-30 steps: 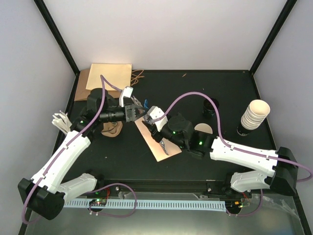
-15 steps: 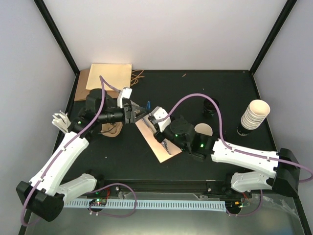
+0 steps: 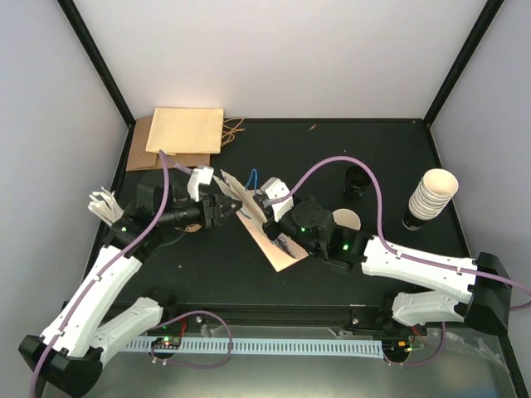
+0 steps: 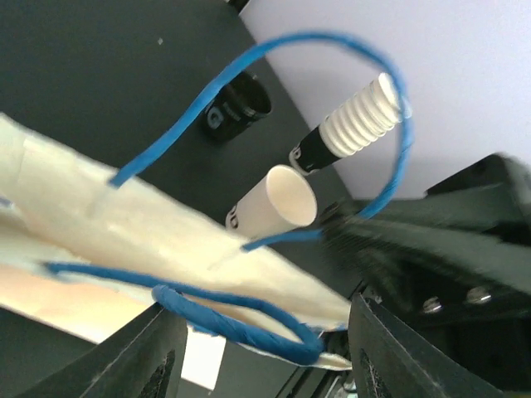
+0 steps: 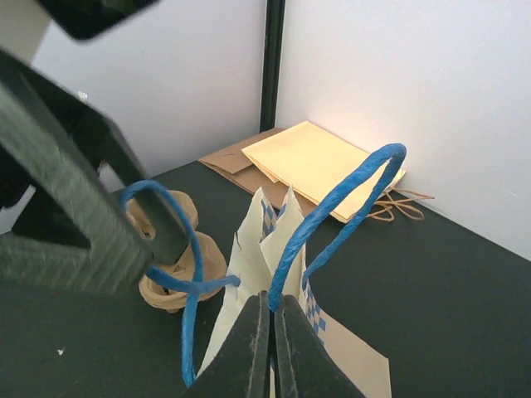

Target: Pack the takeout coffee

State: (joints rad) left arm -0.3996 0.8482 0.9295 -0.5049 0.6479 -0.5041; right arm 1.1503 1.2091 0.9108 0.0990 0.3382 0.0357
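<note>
The takeout coffee cup (image 3: 347, 220) stands upright on the black table, right of the bag; it also shows in the left wrist view (image 4: 274, 203). Black lids (image 3: 358, 178) stand behind it. The blue-checked paper bag (image 3: 278, 249) lies between the arms with its top lifted. My right gripper (image 5: 271, 332) is shut on one blue handle (image 5: 332, 207) of the bag. Just left of the bag's top, my left gripper (image 4: 265, 356) is open, and the other blue handle (image 4: 249, 319) hangs loose between its fingers (image 4: 141, 356).
A tall stack of nested cups (image 3: 431, 196) stands at the right. Flat brown paper bags (image 3: 184, 133) lie at the back left corner. A cardboard cup carrier (image 5: 174, 265) sits under the left arm. White paper pieces (image 3: 104, 203) lie at the left edge.
The left gripper has opened, let go of the bag's handle and drawn back to the left. The right gripper has shut on the other handle, and the bag's top has lifted.
</note>
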